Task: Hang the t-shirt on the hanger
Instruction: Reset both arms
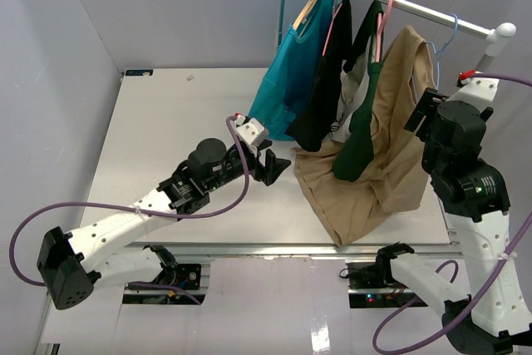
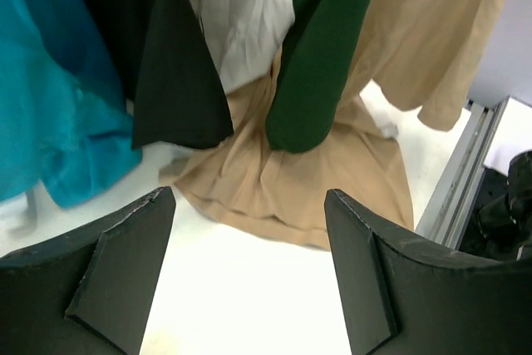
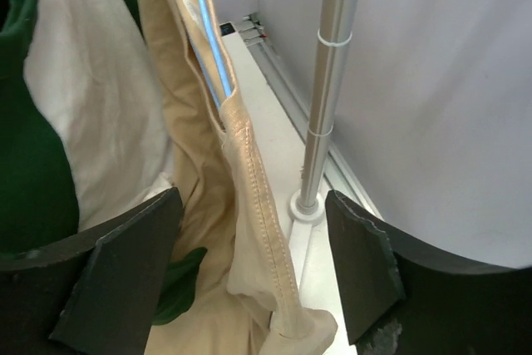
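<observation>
The tan fabric t-shirt (image 1: pixel 399 114) hung on the thin light-blue wire hanger (image 3: pixel 208 39), its hem pooled on the white table (image 1: pixel 166 122). The left gripper (image 2: pixel 249 195) and right gripper (image 3: pixel 253 195) stood spread, holding nothing.

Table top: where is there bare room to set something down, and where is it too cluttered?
Bare: the table left of the teal shirt, up to the wall. Crowded: the right side, where the t-shirt pools under the hanging clothes.
</observation>
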